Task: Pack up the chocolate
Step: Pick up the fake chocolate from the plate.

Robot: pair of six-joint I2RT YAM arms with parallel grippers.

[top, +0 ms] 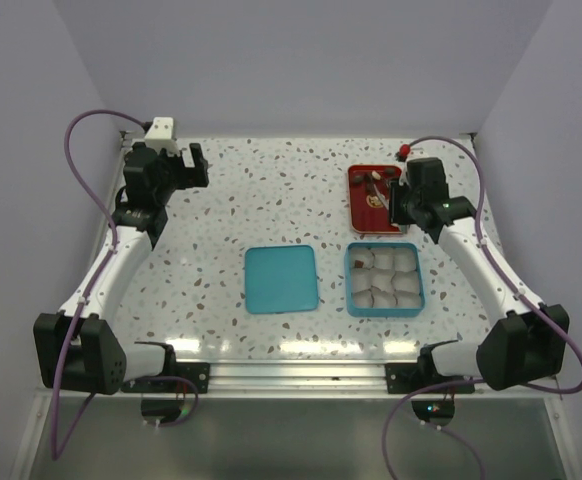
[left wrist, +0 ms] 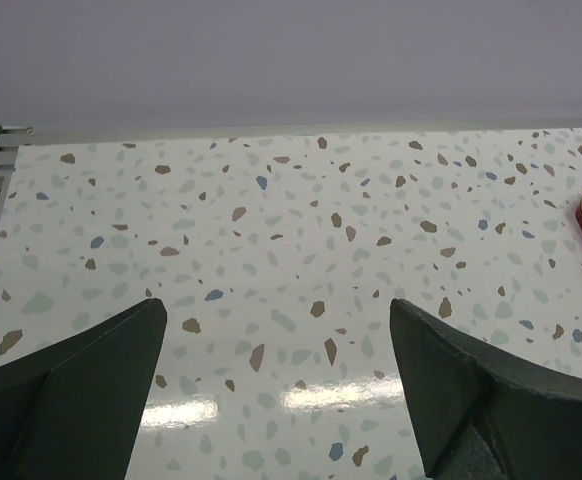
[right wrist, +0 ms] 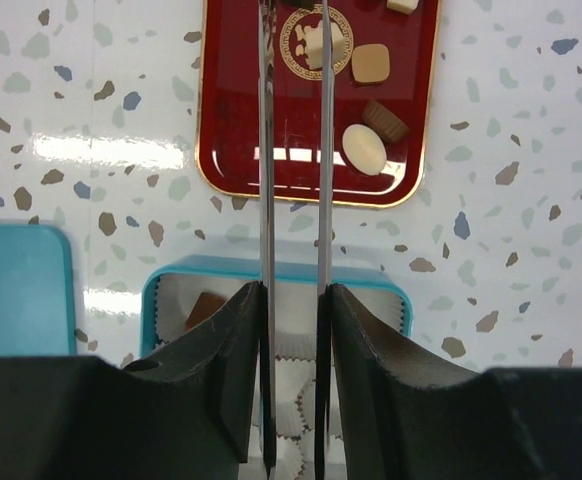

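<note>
Right gripper point(top: 396, 203) hovers over the near end of a red tray point(right wrist: 221, 150). Its two thin blades point(right wrist: 267, 150) stand a narrow slit apart, and I cannot tell whether the tips pinch anything. Chocolate pieces point(right wrist: 364, 148) lie loose on the tray. One brown piece point(right wrist: 203, 308) sits in a paper cup point(right wrist: 174, 295) in the teal box point(right wrist: 371, 283) just nearer. They look small, light, smooth and easily marred, so pinch gently across opposite sides. Left gripper point(left wrist: 276, 310), over the counter point(left wrist: 271, 200) at far left, gapes wide and holds nothing.

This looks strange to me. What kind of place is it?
Probably a robot lab: two arms bolted to a speckled table, plain walls, chocolates on a red tray beside a teal box.
</note>
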